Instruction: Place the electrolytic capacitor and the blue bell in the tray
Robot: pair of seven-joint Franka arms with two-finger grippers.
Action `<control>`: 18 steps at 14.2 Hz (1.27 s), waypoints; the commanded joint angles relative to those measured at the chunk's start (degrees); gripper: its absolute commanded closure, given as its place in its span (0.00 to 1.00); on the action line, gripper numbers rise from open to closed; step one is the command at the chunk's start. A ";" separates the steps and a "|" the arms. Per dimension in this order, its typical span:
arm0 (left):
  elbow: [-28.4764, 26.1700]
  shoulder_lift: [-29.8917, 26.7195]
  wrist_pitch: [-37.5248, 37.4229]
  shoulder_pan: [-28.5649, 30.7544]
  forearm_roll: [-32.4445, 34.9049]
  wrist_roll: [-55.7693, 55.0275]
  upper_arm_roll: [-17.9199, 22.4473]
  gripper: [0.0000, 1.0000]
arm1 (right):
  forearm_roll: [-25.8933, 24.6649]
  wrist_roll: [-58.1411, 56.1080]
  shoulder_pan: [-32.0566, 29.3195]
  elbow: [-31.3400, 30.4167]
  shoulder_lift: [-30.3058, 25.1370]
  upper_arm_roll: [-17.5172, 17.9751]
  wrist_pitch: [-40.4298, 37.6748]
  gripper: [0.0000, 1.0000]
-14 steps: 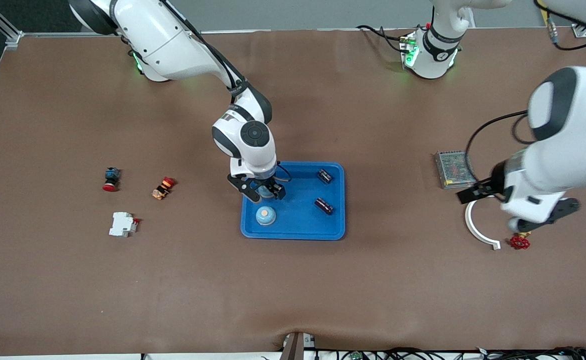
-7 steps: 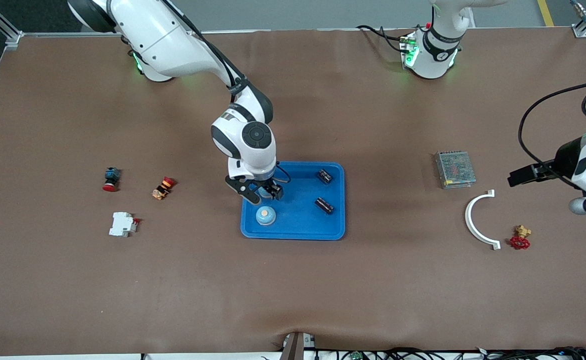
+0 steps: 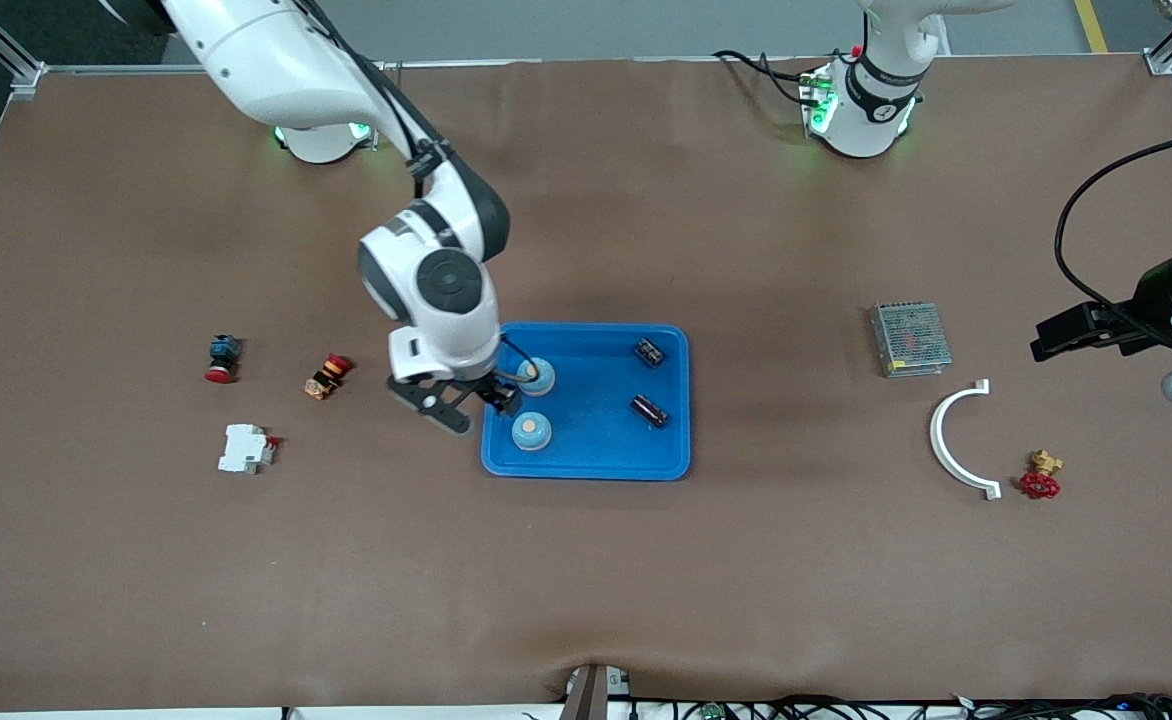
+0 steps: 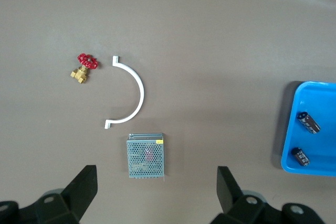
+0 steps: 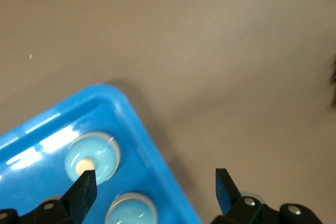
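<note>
Since a moment ago, the right gripper (image 3: 461, 405) has slid off the tray (image 3: 586, 465), open and empty. Both blue bells (image 3: 531, 431) and both capacitors (image 3: 648, 410) lie inside. It should lift away gently. The left gripper (image 4: 157, 192) waits open over the table's end. No writing can be read.

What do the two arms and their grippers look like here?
Both arms have glossy white shells with black joint bands and black cables alongside. The right gripper and left gripper have black fingers. Green lights glow at both bases; the right arm's wrist carries a round dark cap.
</note>
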 commanded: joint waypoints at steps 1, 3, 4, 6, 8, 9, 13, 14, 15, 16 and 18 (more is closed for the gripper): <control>-1.06 -1.24 0.77 0.23 -1.13 1.88 -0.37 0.00 | 2.65 -11.43 -5.86 3.20 -0.83 0.82 -4.28 0.00; -2.28 -3.16 3.40 0.23 -1.57 0.67 -0.72 0.00 | 2.65 -17.76 -9.38 3.56 -1.00 0.82 -4.46 0.00; -3.86 -3.79 4.11 0.23 -1.48 0.39 -0.90 0.00 | 2.65 -19.88 -10.61 3.56 -0.92 0.65 -4.38 0.00; -6.14 -5.36 5.34 0.15 -1.57 0.04 -0.99 0.00 | 2.65 -24.80 -13.78 3.56 -0.74 0.64 -3.68 0.00; -12.36 -8.96 9.45 0.41 -1.48 -1.19 -1.77 0.00 | 2.65 -28.58 -16.33 3.56 -0.65 0.56 -3.41 0.00; -17.62 -11.85 13.39 0.50 -1.39 -1.19 -1.78 0.00 | 2.65 -31.30 -17.73 3.56 -0.65 0.56 -3.15 0.00; -21.45 -14.08 16.68 0.58 -0.95 -0.66 -1.78 0.00 | 2.56 -39.39 -23.01 3.56 -0.92 0.64 -3.06 0.00; -20.32 -13.73 16.68 0.67 -1.04 -0.92 -1.69 0.00 | 2.56 -41.41 -23.54 3.56 -1.27 0.56 -3.06 0.00; -18.91 -13.03 15.55 0.67 -1.04 -0.84 -1.69 0.00 | 2.56 -43.95 -24.42 3.48 -2.14 0.56 -3.15 0.00; -17.42 -12.50 13.63 0.67 -0.95 -0.67 -1.69 0.00 | 2.56 -46.68 -25.47 3.48 -2.93 0.56 -3.41 0.00; -15.22 -11.97 10.02 0.59 -0.26 -0.14 -1.60 0.00 | 2.47 -52.56 -27.14 3.39 -5.12 0.29 -3.93 0.00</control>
